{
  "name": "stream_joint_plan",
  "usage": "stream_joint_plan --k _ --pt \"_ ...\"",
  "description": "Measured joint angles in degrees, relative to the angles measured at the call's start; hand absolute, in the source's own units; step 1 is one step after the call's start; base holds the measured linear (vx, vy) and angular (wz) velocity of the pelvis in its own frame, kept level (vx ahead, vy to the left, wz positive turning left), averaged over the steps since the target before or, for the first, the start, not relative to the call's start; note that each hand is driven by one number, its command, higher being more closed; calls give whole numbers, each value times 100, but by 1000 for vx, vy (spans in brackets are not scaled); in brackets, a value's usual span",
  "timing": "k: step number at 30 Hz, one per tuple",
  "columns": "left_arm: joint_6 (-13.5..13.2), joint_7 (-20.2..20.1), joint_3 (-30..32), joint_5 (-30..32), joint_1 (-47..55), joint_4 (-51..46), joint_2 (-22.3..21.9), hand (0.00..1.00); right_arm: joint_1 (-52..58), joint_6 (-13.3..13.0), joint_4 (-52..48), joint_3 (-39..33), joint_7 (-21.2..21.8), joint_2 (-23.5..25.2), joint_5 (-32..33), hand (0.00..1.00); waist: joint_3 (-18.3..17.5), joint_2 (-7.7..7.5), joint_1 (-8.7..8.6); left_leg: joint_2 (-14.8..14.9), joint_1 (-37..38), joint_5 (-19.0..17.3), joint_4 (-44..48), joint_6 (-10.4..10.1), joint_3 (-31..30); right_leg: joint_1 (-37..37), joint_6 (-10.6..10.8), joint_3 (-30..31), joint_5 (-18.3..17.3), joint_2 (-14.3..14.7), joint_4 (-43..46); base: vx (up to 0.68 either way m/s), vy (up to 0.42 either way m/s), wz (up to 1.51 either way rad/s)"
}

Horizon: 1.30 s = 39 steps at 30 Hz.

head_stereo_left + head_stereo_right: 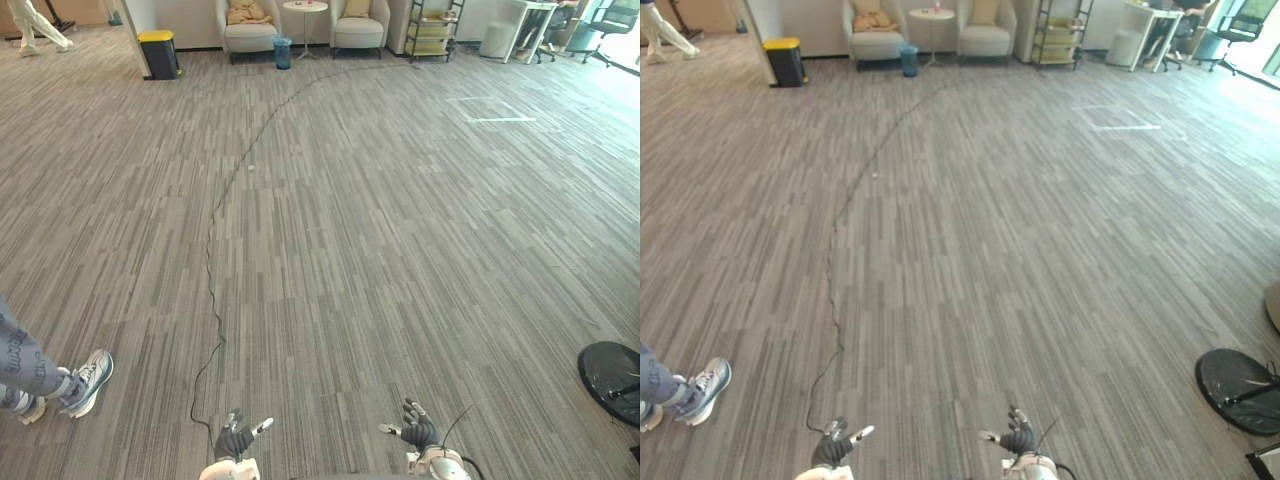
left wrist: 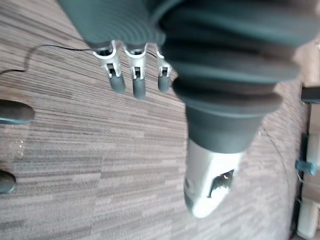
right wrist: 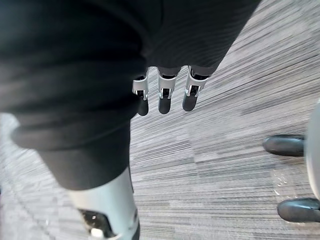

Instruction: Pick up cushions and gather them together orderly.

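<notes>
Left hand [image 1: 236, 440] and right hand [image 1: 418, 432] hang empty, fingers [image 2: 139, 87] apart. Best walk to the 2 tan fabric cushions [image 1: 248, 12] on beige armchairs [image 1: 252, 38], far beyond the fingertips.

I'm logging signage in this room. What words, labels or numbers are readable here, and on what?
No text can be read anywhere.
Marks on the person's trouser leg: too blurred.
Items on the shelf: too small.
The white tape square: bare outline, no writing.
</notes>
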Motion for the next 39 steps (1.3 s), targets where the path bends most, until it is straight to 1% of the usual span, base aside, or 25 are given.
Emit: stream_joint_plan --k 3,7,9,13,15,18,25,39 --pt "28 0 33 15 -91 246 55 0 -9 5 153 -24 -28 -27 29 0 3 -9 0 -14 10 -3 1 5 1 10 -12 4 9 -13 3 0 0 0" --pt "90 -1 38 135 -238 489 124 0 -153 27 400 -228 -31 5 46 0 74 -33 -1 -20 48 -9 2 6 -20 93 -8 -10 7 -15 -12 6 -5 1" --pt "98 -1 41 134 -279 565 143 0 -183 28 435 -250 -28 1 93 0 141 -31 -1 -18 92 -10 2 4 -24 106 -6 -13 6 -13 -14 -30 -11 0" --pt "126 -2 50 133 -335 698 142 0 -197 77 584 -447 -23 -12 225 0 159 1 0 -17 113 -9 0 4 -25 131 -6 -17 6 -12 -18 -48 -25 1" --pt "126 -5 50 159 -342 744 143 0 -180 124 624 -447 -22 -16 254 0 159 1 1 -16 129 -8 -2 5 -25 150 -7 -17 6 -11 -22 -46 -24 0" --pt "133 -24 46 377 -412 810 150 0 -169 125 650 -453 -15 -43 306 0 160 5 -3 -15 152 -8 -16 5 -17 171 -7 -12 6 -10 -25 -28 -15 -1" --pt "134 -31 36 585 -464 904 156 0 -196 126 740 -453 87 -58 327 0 161 3 -2 -15 134 -10 -29 4 -22 171 -5 -14 3 -6 -30 -12 -7 0" --pt "146 -26 -108 587 -481 910 201 0 -231 166 827 -453 93 -56 475 0 166 -6 5 -15 112 -10 -31 4 -65 173 -7 -30 2 -5 -31 -10 -12 0"
